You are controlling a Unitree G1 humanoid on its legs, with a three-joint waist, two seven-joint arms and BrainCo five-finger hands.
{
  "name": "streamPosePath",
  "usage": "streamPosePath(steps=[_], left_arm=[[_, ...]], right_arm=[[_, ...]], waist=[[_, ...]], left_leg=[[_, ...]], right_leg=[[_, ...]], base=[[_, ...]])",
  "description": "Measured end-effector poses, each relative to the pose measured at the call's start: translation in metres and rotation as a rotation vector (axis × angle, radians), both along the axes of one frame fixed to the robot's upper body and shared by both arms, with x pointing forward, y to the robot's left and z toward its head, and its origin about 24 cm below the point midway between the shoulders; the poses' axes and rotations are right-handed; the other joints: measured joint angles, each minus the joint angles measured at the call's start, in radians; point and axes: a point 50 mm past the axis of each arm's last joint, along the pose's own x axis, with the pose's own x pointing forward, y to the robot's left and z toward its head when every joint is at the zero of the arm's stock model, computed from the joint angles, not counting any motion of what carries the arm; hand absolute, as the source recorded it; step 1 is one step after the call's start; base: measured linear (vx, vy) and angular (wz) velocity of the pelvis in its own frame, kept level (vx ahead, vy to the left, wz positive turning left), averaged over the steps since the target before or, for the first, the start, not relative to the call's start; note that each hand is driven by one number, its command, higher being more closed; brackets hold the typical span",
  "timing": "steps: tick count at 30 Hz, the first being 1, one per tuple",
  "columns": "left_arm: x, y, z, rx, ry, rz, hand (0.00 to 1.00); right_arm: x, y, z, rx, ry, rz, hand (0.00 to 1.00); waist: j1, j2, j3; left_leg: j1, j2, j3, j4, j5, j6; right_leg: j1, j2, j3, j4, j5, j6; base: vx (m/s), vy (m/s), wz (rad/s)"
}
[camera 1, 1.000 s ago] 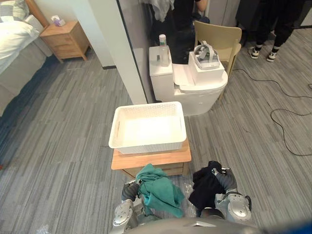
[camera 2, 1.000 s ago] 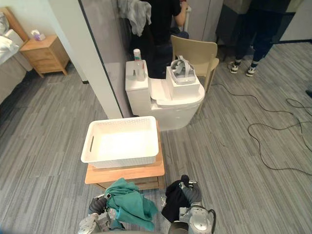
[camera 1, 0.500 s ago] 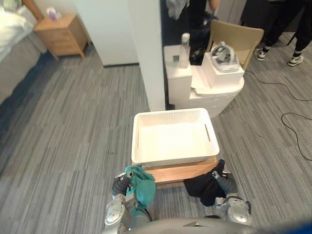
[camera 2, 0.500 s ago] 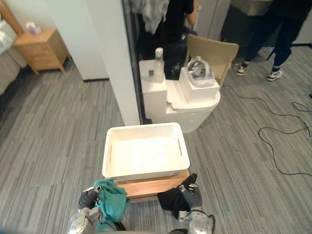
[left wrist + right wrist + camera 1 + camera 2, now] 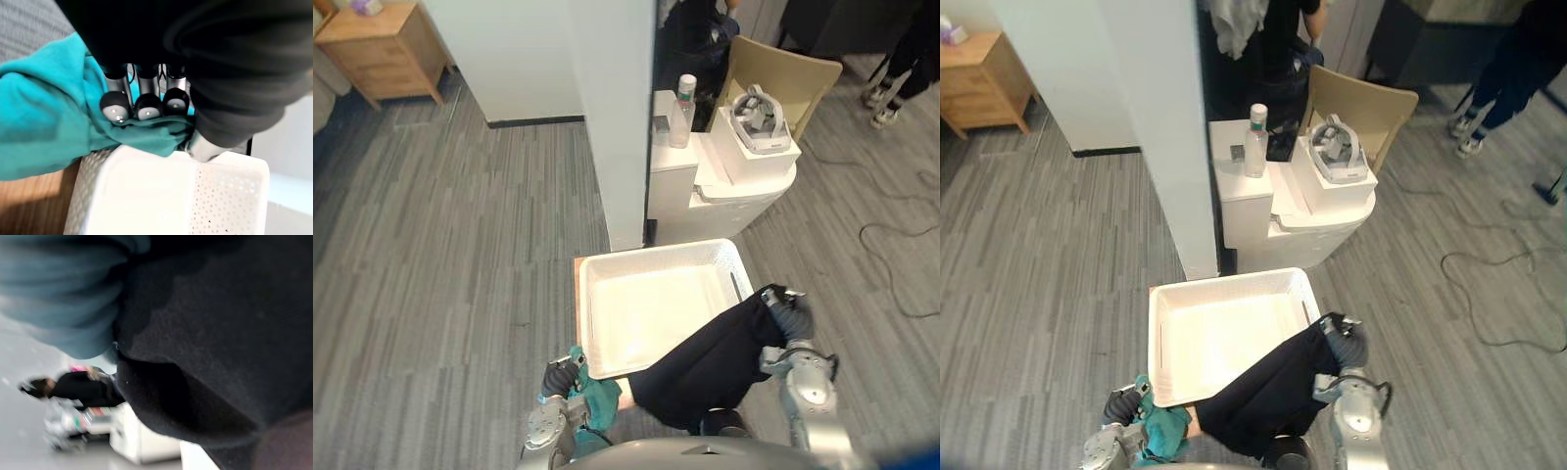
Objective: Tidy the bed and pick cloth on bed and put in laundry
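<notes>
Left eye view: one white basket (image 5: 646, 304) sits on one wooden stool (image 5: 576, 284). The right hand (image 5: 788, 318) clutches one black cloth (image 5: 715, 362), which is draped over the basket's near right corner. The left hand (image 5: 558, 377) grips one teal cloth (image 5: 597, 394) by the near left corner. Left wrist view: its fingers (image 5: 146, 93), pressed together, curl into the teal cloth beside the basket's wall. Right wrist view: black cloth hides that hand's fingers.

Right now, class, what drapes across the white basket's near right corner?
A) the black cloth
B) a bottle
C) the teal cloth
A: the black cloth, gripped by the right hand, lies over that corner of the white basket; the teal cloth is bunched in the left hand.
</notes>
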Motion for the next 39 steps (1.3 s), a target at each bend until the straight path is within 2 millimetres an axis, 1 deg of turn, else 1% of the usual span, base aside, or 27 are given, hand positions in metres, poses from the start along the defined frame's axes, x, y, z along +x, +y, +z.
streamPosePath(steps=[1, 2, 3, 4, 5, 6, 7, 8, 9, 10, 11, 14, 16, 18, 20, 22, 25, 26, 27, 29, 30, 31, 32, 33, 35, 36, 39], left_arm=[[0.001, -0.003, 0.0, -0.012, -0.007, -0.009, 1.0], [0.004, -0.01, 0.001, -0.035, -0.02, -0.02, 1.0], [0.003, -0.012, 0.001, -0.043, -0.021, -0.022, 1.0], [0.004, -0.011, 0.001, -0.042, -0.022, -0.025, 1.0], [0.005, -0.01, 0.002, -0.039, -0.026, -0.028, 1.0], [0.005, -0.009, 0.002, -0.037, -0.025, -0.029, 1.0], [0.004, -0.009, 0.002, -0.037, -0.024, -0.03, 1.0], [0.004, -0.009, 0.002, -0.036, -0.023, -0.03, 1.0], [0.002, -0.005, 0.001, -0.029, -0.019, -0.018, 1.0], [0.002, -0.003, 0.001, -0.027, -0.016, -0.011, 1.0], [0.001, -0.003, -0.001, -0.026, -0.009, -0.008, 1.0], [-0.003, -0.003, -0.005, -0.031, 0.015, -0.007, 1.0], [-0.005, -0.006, -0.009, -0.041, 0.033, -0.005, 1.0], [-0.008, -0.007, -0.011, -0.045, 0.05, -0.003, 1.0], [-0.008, -0.008, -0.011, -0.047, 0.049, -0.003, 1.0], [-0.007, -0.008, -0.011, -0.047, 0.047, -0.003, 1.0], [-0.007, -0.008, -0.011, -0.046, 0.048, -0.006, 1.0], [-0.006, -0.008, -0.011, -0.047, 0.048, -0.011, 1.0], [-0.006, -0.009, -0.011, -0.048, 0.048, -0.011, 1.0], [-0.006, -0.01, -0.015, -0.052, 0.068, -0.018, 1.0], [-0.006, -0.01, -0.016, -0.052, 0.069, -0.019, 1.0], [-0.005, -0.011, -0.015, -0.051, 0.067, -0.028, 1.0], [-0.003, -0.011, -0.015, -0.048, 0.065, -0.037, 1.0], [-0.002, -0.012, -0.015, -0.044, 0.063, -0.052, 1.0], [0.001, -0.015, -0.014, -0.049, 0.055, -0.061, 1.0], [0.003, -0.016, -0.013, -0.051, 0.049, -0.061, 1.0], [0.005, -0.017, -0.012, -0.059, 0.039, -0.057, 1.0]], right_arm=[[0.001, -0.008, 0.009, -0.023, -0.036, -0.032, 1.0], [0.007, -0.021, 0.025, -0.071, -0.098, -0.07, 1.0], [0.012, -0.025, 0.032, -0.094, -0.128, -0.077, 1.0], [0.02, -0.027, 0.045, -0.123, -0.186, -0.089, 1.0], [0.023, -0.025, 0.061, -0.135, -0.254, -0.087, 1.0], [0.024, -0.024, 0.068, -0.138, -0.288, -0.085, 1.0], [0.025, -0.022, 0.082, -0.147, -0.355, -0.084, 1.0], [0.024, -0.022, 0.091, -0.157, -0.402, -0.088, 1.0], [0.023, -0.022, 0.104, -0.18, -0.466, -0.095, 1.0], [0.023, -0.022, 0.109, -0.192, -0.487, -0.099, 1.0], [0.022, -0.025, 0.117, -0.225, -0.518, -0.112, 1.0], [0.02, -0.03, 0.124, -0.269, -0.543, -0.12, 1.0], [0.018, -0.035, 0.129, -0.306, -0.557, -0.127, 1.0], [0.018, -0.035, 0.137, -0.32, -0.591, -0.127, 1.0], [0.019, -0.035, 0.143, -0.336, -0.622, -0.125, 1.0], [0.021, -0.034, 0.146, -0.343, -0.636, -0.115, 1.0], [0.028, -0.023, 0.153, -0.322, -0.678, -0.067, 1.0], [0.033, -0.013, 0.157, -0.306, -0.701, -0.02, 1.0], [0.034, -0.01, 0.158, -0.303, -0.707, -0.005, 1.0], [0.049, 0.016, 0.165, -0.302, -0.742, 0.145, 1.0], [0.054, 0.023, 0.166, -0.301, -0.749, 0.186, 1.0], [0.065, 0.037, 0.168, -0.305, -0.754, 0.261, 1.0], [0.073, 0.047, 0.169, -0.307, -0.752, 0.31, 1.0], [0.083, 0.059, 0.171, -0.307, -0.752, 0.363, 1.0], [0.093, 0.071, 0.175, -0.316, -0.75, 0.417, 1.0], [0.098, 0.076, 0.177, -0.323, -0.753, 0.439, 1.0], [0.105, 0.087, 0.185, -0.337, -0.77, 0.479, 1.0]], waist=[[-0.007, 0.008, -0.004], [-0.014, 0.028, -0.004], [-0.013, 0.034, -0.004], [-0.009, 0.026, -0.003], [-0.005, 0.009, -0.001], [-0.005, 0.001, -0.002], [-0.006, -0.015, -0.004], [-0.005, -0.027, -0.011], [-0.005, -0.042, -0.021], [-0.005, -0.045, -0.023], [-0.005, -0.046, -0.025], [-0.012, -0.037, -0.03], [-0.022, -0.023, -0.038], [-0.036, -0.008, -0.047], [-0.041, -0.003, -0.051], [-0.038, -0.005, -0.051], [-0.037, -0.006, -0.052], [-0.037, -0.006, -0.052], [-0.036, -0.006, -0.053], [-0.034, -0.01, -0.054], [-0.034, -0.011, -0.055], [-0.03, -0.018, -0.06], [-0.027, -0.025, -0.064], [-0.019, -0.029, -0.067], [0.003, -0.034, -0.069], [0.014, -0.034, -0.069], [0.023, -0.036, -0.069]], left_leg=[[0.011, -0.029, 0.0, -0.117, 0.019, -0.006], [0.023, -0.049, 0.0, -0.268, 0.129, 0.006], [0.032, -0.047, 0.002, -0.299, 0.178, -0.013], [0.053, -0.051, 0.014, -0.321, 0.183, -0.016], [0.056, -0.048, 0.027, -0.321, 0.183, -0.015], [0.058, -0.048, 0.027, -0.321, 0.184, -0.014], [0.063, -0.052, 0.03, -0.32, 0.184, -0.012], [0.066, -0.056, 0.031, -0.319, 0.182, -0.008], [0.07, -0.07, 0.043, -0.318, 0.176, -0.001], [0.072, -0.076, 0.052, -0.318, 0.173, 0.002], [0.077, -0.086, 0.059, -0.316, 0.164, 0.006], [0.078, -0.093, 0.074, -0.312, 0.157, 0.009], [0.078, -0.094, 0.082, -0.314, 0.157, 0.008], [0.078, -0.094, 0.085, -0.314, 0.157, 0.008], [0.078, -0.095, 0.089, -0.311, 0.158, 0.008], [0.075, -0.094, 0.091, -0.306, 0.158, 0.008], [0.073, -0.094, 0.091, -0.304, 0.158, 0.009], [0.067, -0.094, 0.09, -0.304, 0.16, 0.012], [0.066, -0.094, 0.089, -0.304, 0.16, 0.013], [0.063, -0.094, 0.088, -0.305, 0.163, 0.016], [0.064, -0.094, 0.088, -0.307, 0.164, 0.018], [0.064, -0.096, 0.087, -0.315, 0.168, 0.021], [0.064, -0.101, 0.083, -0.327, 0.176, 0.024], [0.064, -0.106, 0.078, -0.344, 0.186, 0.027], [0.062, -0.118, 0.073, -0.374, 0.204, 0.031], [0.061, -0.127, 0.056, -0.398, 0.218, 0.035], [0.044, -0.138, 0.022, -0.405, 0.229, 0.045]], right_leg=[[0.008, -0.005, 0.01, -0.01, 0.005, 0.005], [0.003, 0.007, 0.014, -0.01, 0.014, 0.011], [0.002, 0.018, 0.019, -0.014, 0.017, 0.016], [0.006, 0.024, 0.036, -0.03, 0.035, 0.044], [0.008, 0.027, 0.046, -0.046, 0.059, 0.06], [0.012, 0.028, 0.049, -0.058, 0.071, 0.06], [0.024, 0.028, 0.059, -0.083, 0.089, 0.065], [0.027, 0.023, 0.067, -0.101, 0.095, 0.068], [0.029, 0.011, 0.074, -0.12, 0.097, 0.072], [0.03, 0.006, 0.08, -0.128, 0.097, 0.072], [0.032, -0.002, 0.091, -0.142, 0.098, 0.073], [0.027, -0.008, 0.102, -0.151, 0.102, 0.078], [0.021, -0.006, 0.119, -0.151, 0.108, 0.079], [0.017, -0.004, 0.124, -0.151, 0.112, 0.081], [0.013, -0.002, 0.131, -0.152, 0.118, 0.084], [0.013, -0.001, 0.132, -0.154, 0.121, 0.083], [0.014, 0.0, 0.142, -0.158, 0.13, 0.085], [0.008, 0.0, 0.143, -0.159, 0.139, 0.093], [0.007, 0.0, 0.144, -0.159, 0.141, 0.095], [0.004, -0.003, 0.147, -0.159, 0.149, 0.101], [0.004, -0.003, 0.147, -0.159, 0.152, 0.103], [0.002, -0.004, 0.147, -0.159, 0.153, 0.102], [0.001, -0.005, 0.146, -0.159, 0.153, 0.102], [-0.003, -0.005, 0.142, -0.159, 0.158, 0.103], [-0.012, -0.007, 0.138, -0.159, 0.162, 0.105], [-0.011, -0.011, 0.119, -0.159, 0.162, 0.105], [-0.009, -0.023, 0.087, -0.157, 0.162, 0.105]], base=[[0.11, -0.001, 0.04], [0.08, 0.019, 0.02], [0.08, 0.037, -0.25], [0.05, 0.049, -0.41], [0.02, 0.046, -0.37], [-0.04, 0.031, -0.25], [-0.09, -0.003, -0.18], [-0.12, -0.016, -0.33], [-0.12, -0.018, -0.33], [-0.12, -0.004, -0.45], [-0.09, 0.0, -0.31], [-0.14, -0.017, -0.24], [-0.1, -0.031, -0.15], [-0.08, -0.035, -0.08], [-0.08, -0.037, -0.1], [-0.08, -0.045, -0.05], [-0.05, -0.038, -0.07], [-0.04, -0.026, -0.05], [-0.06, -0.033, -0.04], [-0.08, -0.035, -0.02], [-0.08, -0.032, 0.0], [-0.09, -0.031, 0.04], [-0.12, -0.039, 0.1], [-0.1, -0.032, 0.09], [-0.1, -0.026, 0.16], [-0.09, -0.026, 0.32], [-0.07, -0.016, 0.35]])
